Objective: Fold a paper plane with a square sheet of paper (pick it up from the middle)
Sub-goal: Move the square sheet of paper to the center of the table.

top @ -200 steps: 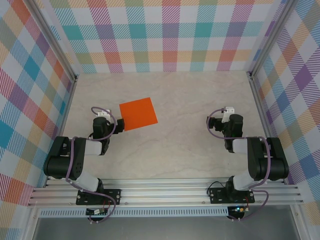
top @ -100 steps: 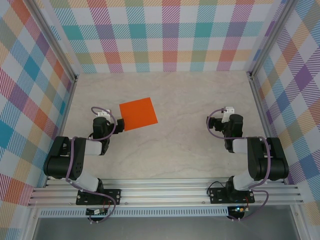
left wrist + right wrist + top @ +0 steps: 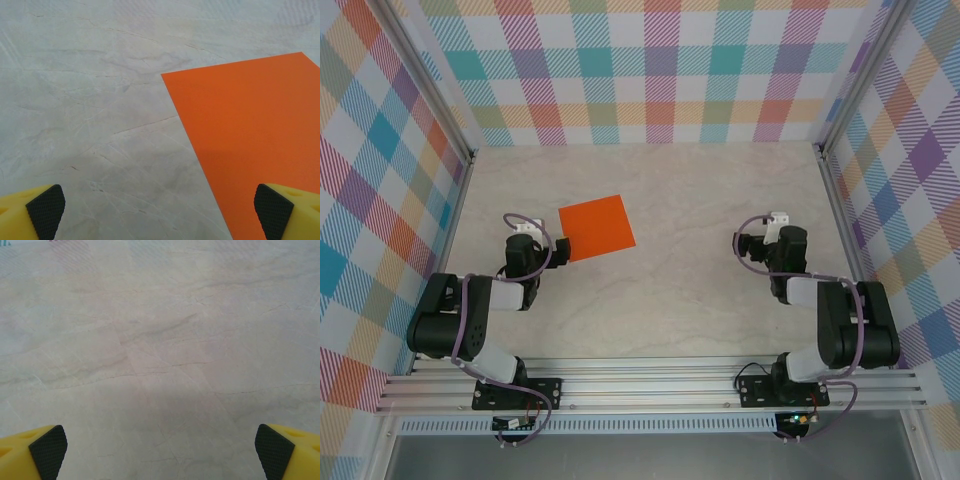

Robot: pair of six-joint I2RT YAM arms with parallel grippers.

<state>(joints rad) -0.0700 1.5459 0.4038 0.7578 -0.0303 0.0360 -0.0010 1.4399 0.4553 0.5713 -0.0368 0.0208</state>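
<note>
I can read no text, label, brand or number anywhere here, neither on the orange paper, the arms nor the checked walls.

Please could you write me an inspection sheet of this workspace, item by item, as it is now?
Surface: pale marble-pattern table, no stains seen.
Job's things: square sheet of paper, orange, flat, unfolded, left of centre.
Clutter: nothing seen.
Grippers: left gripper open at the sheet's left edge, not gripping it; right gripper open over bare table.
Cables: purple cables looped along both arms, off the paper.
Surroundings: checked walls, metal rail at near edge.
</note>
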